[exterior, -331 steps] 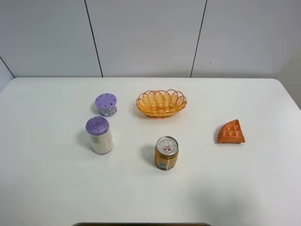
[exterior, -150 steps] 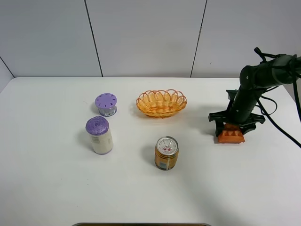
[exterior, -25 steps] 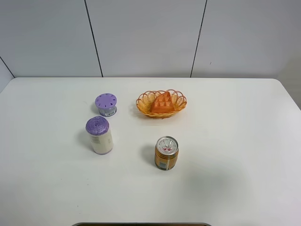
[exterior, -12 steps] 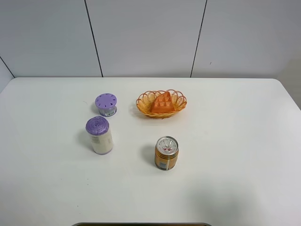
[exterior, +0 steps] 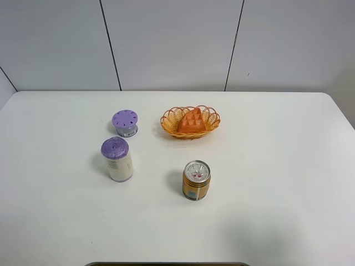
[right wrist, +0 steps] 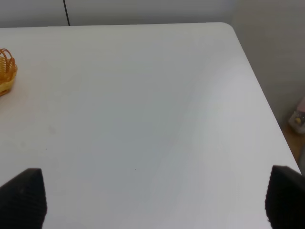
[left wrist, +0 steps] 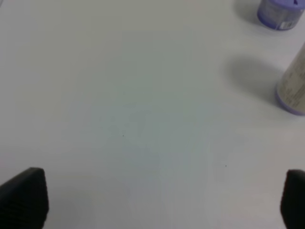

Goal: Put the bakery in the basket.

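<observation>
The orange-brown waffle wedge, the bakery, lies inside the oval wicker basket at the back middle of the table. An edge of the basket shows in the right wrist view. Neither arm shows in the exterior high view. My left gripper is open, its black fingertips wide apart over bare table. My right gripper is open too, with its fingertips wide apart over bare table, far from the basket.
A gold can stands in front of the basket. A white bottle with a purple lid and a small purple-lidded jar stand at the left; both show in the left wrist view. The table's right edge is near.
None over the last second. Since the earliest frames the bakery has gone from the table's right side into the basket, and the right arm has left the exterior high view.
</observation>
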Controlling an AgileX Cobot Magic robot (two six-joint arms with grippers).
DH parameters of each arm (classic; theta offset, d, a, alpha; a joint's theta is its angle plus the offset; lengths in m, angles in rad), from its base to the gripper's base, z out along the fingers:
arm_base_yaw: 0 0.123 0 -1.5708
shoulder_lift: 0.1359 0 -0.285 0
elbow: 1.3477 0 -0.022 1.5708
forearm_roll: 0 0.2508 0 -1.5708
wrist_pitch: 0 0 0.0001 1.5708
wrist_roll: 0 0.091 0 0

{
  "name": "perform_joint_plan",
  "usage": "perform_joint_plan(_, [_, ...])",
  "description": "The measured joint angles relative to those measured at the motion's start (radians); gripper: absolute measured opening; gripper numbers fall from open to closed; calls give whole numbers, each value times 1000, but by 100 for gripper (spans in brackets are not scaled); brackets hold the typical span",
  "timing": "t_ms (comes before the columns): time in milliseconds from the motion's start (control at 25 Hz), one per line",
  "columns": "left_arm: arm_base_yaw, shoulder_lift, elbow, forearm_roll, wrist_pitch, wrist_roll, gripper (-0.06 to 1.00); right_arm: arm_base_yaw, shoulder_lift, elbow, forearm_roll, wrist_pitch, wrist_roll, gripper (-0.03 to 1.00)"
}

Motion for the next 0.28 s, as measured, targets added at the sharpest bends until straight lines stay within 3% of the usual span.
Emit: perform_joint_plan(280, [0, 0, 0, 0, 0, 0, 99, 0, 0, 0, 0, 0, 0, 91])
